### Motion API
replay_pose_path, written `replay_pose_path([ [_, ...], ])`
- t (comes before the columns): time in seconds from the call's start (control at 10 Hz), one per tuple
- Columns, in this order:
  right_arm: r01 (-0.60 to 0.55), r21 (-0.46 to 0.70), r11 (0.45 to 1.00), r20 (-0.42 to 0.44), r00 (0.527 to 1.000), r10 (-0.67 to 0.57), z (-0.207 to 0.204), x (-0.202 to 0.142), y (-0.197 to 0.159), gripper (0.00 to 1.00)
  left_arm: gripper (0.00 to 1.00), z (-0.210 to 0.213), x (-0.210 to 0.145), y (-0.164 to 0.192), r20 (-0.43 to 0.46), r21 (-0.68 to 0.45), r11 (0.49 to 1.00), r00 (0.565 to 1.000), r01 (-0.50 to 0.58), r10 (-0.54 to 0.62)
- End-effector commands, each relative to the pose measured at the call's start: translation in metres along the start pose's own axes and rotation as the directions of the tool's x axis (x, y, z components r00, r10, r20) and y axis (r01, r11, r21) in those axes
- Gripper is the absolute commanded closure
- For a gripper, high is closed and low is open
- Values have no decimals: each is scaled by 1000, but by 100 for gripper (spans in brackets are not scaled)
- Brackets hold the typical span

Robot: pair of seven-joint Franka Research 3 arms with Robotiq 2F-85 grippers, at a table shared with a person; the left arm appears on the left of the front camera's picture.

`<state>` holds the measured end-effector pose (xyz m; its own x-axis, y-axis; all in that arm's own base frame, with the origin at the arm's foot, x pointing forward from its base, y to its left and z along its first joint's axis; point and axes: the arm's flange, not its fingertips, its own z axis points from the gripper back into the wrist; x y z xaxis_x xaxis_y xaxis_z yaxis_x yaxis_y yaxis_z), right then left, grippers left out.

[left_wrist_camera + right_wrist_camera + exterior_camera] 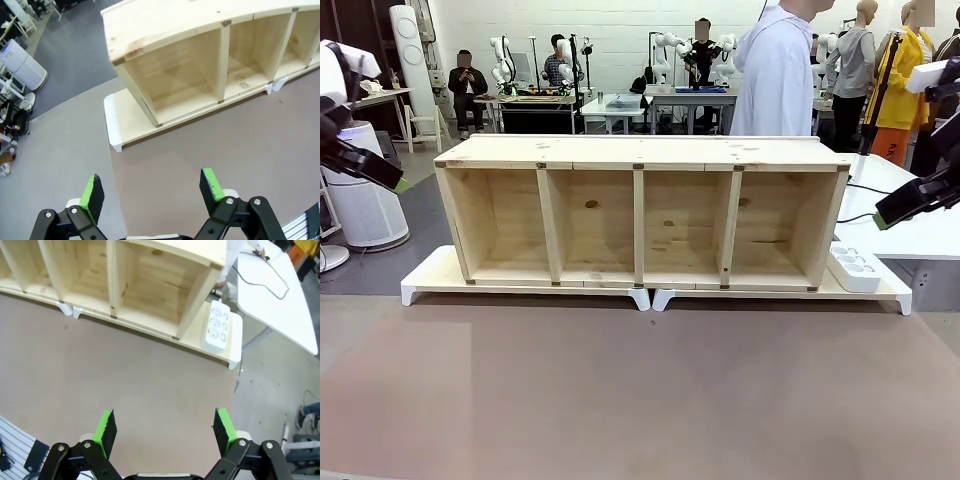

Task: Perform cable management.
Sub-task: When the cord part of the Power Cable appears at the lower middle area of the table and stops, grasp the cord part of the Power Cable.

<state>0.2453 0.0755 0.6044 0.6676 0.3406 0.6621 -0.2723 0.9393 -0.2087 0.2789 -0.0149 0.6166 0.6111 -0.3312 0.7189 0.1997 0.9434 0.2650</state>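
Note:
The thin black cable (pixel 868 188) runs from behind the right end of the wooden shelf (pixel 640 150) onto the white side table (pixel 920 235), where it loops (pixel 272 282). A white power strip (pixel 855 268) (pixel 218 326) lies on the wooden base board just right of the shelf. My left gripper (pixel 398 184) (pixel 151 189) hovers open off the shelf's left end, with nothing between its fingers. On the opposite side my right gripper (pixel 882 219) (pixel 165 426) hangs open above the table, near the power strip, also holding nothing.
The four-compartment shelf stands on two wooden boards (pixel 430 275) at the far side of the brown tabletop (pixel 640 400). A person in a white coat (pixel 775 80) stands behind it. A white air purifier (pixel 365 195) stands on the floor at left.

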Motion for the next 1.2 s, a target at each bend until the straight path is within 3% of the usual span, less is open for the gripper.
replay_pose_path([
  [0.0, 39, -26, 999, -18, 999, -39, -34, -75, 11, 0, 0, -9, 3, -6, -10, 2, 1000, 1000, 19, -19],
  [0.1, 0, 0, 1000, 0, 1000, 0, 0, 0, 0, 0, 0, -9, 3, -6, -10, 2, 1000, 1000, 19, -19],
  [1.1, 0, 0, 1000, 0, 1000, 0, 0, 0, 0, 0, 0, -9, 3, -6, -10, 2, 1000, 1000, 19, -19],
])
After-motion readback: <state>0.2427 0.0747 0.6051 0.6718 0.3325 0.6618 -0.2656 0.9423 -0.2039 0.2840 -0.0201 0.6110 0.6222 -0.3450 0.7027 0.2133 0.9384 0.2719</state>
